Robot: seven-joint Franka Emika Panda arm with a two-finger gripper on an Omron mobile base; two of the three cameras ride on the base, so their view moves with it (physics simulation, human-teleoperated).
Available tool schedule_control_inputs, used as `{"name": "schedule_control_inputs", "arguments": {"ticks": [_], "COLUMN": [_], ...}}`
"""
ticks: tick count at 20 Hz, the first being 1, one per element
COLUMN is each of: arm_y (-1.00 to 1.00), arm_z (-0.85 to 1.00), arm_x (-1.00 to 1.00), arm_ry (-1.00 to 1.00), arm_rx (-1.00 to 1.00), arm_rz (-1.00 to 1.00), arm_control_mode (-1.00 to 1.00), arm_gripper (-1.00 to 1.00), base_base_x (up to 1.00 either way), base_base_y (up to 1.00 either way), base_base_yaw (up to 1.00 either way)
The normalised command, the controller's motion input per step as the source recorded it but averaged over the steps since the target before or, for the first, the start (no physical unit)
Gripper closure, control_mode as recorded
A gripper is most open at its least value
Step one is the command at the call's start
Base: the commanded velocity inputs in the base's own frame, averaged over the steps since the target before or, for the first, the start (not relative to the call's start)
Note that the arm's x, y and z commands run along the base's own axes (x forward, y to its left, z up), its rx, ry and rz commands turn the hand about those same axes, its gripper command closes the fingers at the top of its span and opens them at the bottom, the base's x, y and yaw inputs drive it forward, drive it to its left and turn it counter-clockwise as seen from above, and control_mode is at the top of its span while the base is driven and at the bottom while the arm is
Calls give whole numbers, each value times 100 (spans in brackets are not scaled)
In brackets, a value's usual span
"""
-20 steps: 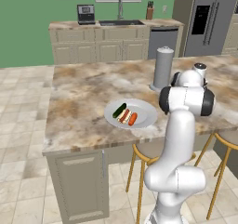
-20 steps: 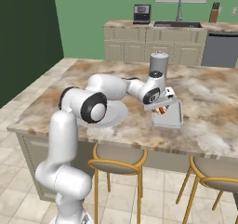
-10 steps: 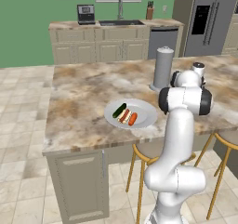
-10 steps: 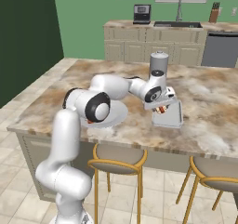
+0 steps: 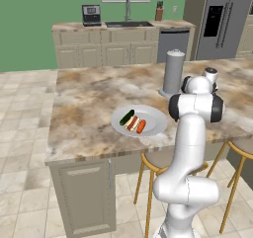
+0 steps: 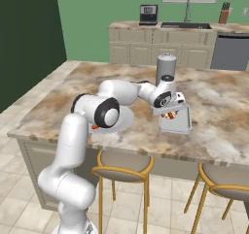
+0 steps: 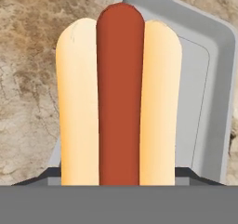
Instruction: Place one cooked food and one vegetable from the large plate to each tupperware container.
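Reddish sausage in tan bun sitting gripped in part-closed end effector, hanging over grey rectangular tray; pose shifting slightly.

Island tabletop, with the plate on one side and a tray on the other.

On the tabletop, the large plate carries a cucumber piece, a hot dog and a carrot side by side. A tall canister stands behind the plate. To the plate's right lies a tupperware tray; the pincer hangs over it, and a second hot dog sits between its fingers, above the tray's floor. Stools stand before the island.
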Motion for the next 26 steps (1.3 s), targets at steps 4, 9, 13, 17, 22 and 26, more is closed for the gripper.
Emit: {"name": "schedule_control_inputs", "arguments": {"ticks": [4,9,13,17,22,26], "arm_y": [0,0,0,3,53,97], "arm_z": [-4,0,0,0,47,94], "arm_x": [0,1,0,-2,-60,-91], "arm_ry": [2,0,0,0,0,-8], "arm_rx": [0,0,0,0,-5,0], "arm_rz": [0,0,0,0,-4,-19], "arm_control_mode": [-100,-100,-100,-100,-100,-100], "arm_gripper": [-100,-100,-100,-100,-100,-100], "base_base_x": [0,0,0,0,0,0], "base_base_y": [0,0,0,0,0,0], "base_base_yaw": [0,0,0,0,0,0]}}
